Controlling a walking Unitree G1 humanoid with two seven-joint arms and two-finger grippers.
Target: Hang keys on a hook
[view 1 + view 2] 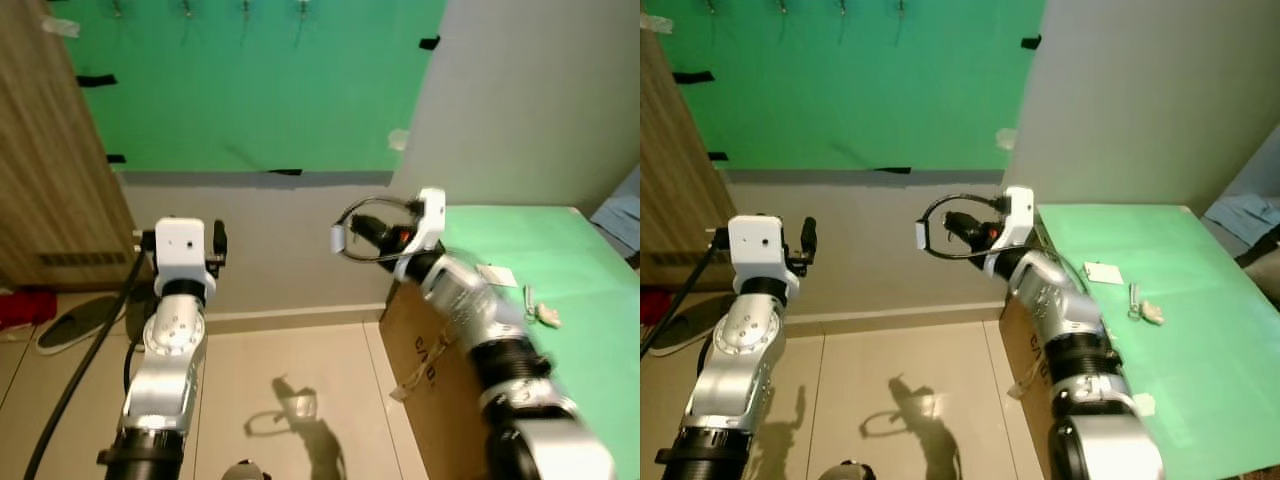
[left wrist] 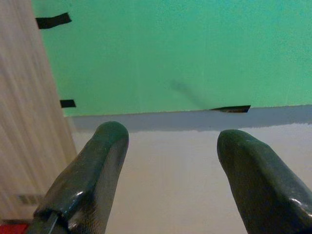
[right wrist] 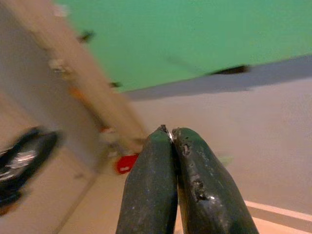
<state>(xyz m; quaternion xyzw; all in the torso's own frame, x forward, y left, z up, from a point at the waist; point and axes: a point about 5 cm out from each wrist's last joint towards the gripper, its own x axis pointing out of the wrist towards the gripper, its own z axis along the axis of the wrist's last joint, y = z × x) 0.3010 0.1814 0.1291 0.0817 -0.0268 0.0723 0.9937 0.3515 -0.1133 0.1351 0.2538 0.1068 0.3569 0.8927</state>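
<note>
At the four o'clock side of the left eye view, a bench (image 1: pixel 590 330) covered in green is seen, and on it, near its middle, lie the keys (image 1: pixel 540 312) beside a small white tag (image 1: pixel 497 276). The right hand (image 1: pixel 362 232) is held out over the floor, well clear of them. Along the twelve o'clock edge a row of hooks (image 1: pixel 245 10) is fixed to the green wall panel (image 1: pixel 260 90).

In the right eye view the left hand (image 1: pixel 808 240) is raised at nine o'clock, idle.

In the left wrist view its fingers (image 2: pixel 92 175) are spread wide, with nothing between them.

In the right wrist view the fingertips (image 3: pixel 168 139) are pressed together on nothing.

The pickup is judged not yet begun. The next move calls for the right hand to be opened and brought over the keys.
</note>
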